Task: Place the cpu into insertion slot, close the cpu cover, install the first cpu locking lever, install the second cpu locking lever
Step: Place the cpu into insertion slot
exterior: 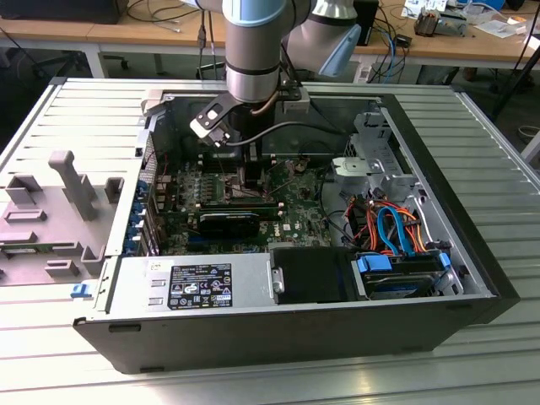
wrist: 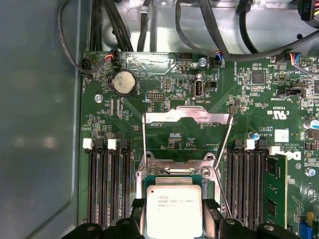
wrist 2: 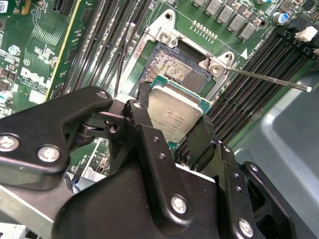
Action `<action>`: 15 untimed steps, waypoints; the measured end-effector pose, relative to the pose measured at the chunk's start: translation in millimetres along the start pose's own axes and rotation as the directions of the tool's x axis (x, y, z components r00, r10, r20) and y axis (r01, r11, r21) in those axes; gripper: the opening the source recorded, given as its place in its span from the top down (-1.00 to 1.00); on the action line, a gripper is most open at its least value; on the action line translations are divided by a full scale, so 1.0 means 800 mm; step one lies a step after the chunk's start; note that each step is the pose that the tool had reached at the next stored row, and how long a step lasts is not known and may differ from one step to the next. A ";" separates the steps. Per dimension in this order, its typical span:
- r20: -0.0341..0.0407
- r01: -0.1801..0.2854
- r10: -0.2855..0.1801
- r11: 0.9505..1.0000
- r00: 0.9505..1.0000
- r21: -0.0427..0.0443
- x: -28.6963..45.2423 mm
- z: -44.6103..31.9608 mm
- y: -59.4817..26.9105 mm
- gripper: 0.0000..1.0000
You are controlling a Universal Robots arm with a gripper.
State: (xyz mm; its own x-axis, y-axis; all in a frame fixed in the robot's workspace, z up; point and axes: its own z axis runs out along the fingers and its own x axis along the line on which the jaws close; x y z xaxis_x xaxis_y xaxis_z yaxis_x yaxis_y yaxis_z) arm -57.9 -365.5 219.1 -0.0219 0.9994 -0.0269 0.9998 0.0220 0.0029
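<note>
Inside the open black computer case (exterior: pixel 295 342), the arm's black two-fingered gripper (wrist 2: pixel 175 117) clasps the small square silver-grey cpu (wrist: pixel 174 209) by opposite edges over the green motherboard's (wrist: pixel 164 97) exposed socket (wrist 2: pixel 174 69) (thin silver metal cpu cover (wrist: pixel 187 115) flipped open).

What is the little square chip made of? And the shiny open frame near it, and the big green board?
The cpu: its top looks like dull silver-grey metal, matt, with a green rim beneath. The cpu cover: thin bright metal, maybe steel, since it glints. The motherboard: likely hard circuit board with a slightly glossy green coat, fine lines and small parts on it.
</note>
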 end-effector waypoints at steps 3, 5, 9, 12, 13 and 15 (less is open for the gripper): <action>0.000 0.000 0.000 1.000 1.000 0.000 -0.0003 0.0011 -0.003 -0.08; 0.001 0.000 0.000 1.000 1.000 0.000 -0.0035 0.0021 -0.004 -0.08; 0.009 0.000 0.000 1.000 1.000 0.000 -0.0071 0.0056 -0.005 -0.08; 0.011 0.000 0.000 1.000 1.000 0.000 -0.0073 0.0080 -0.006 -0.08; 0.011 0.000 0.000 1.000 1.000 0.000 -0.0073 0.0086 -0.006 -0.08; 0.011 0.000 0.000 1.000 1.000 0.000 -0.0072 0.0096 -0.008 -0.08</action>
State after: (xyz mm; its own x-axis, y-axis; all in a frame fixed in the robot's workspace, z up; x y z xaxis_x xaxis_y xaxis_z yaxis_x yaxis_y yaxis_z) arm -64.0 -371.6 211.6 -0.0222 0.9990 -0.0376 0.9997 0.0223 0.0026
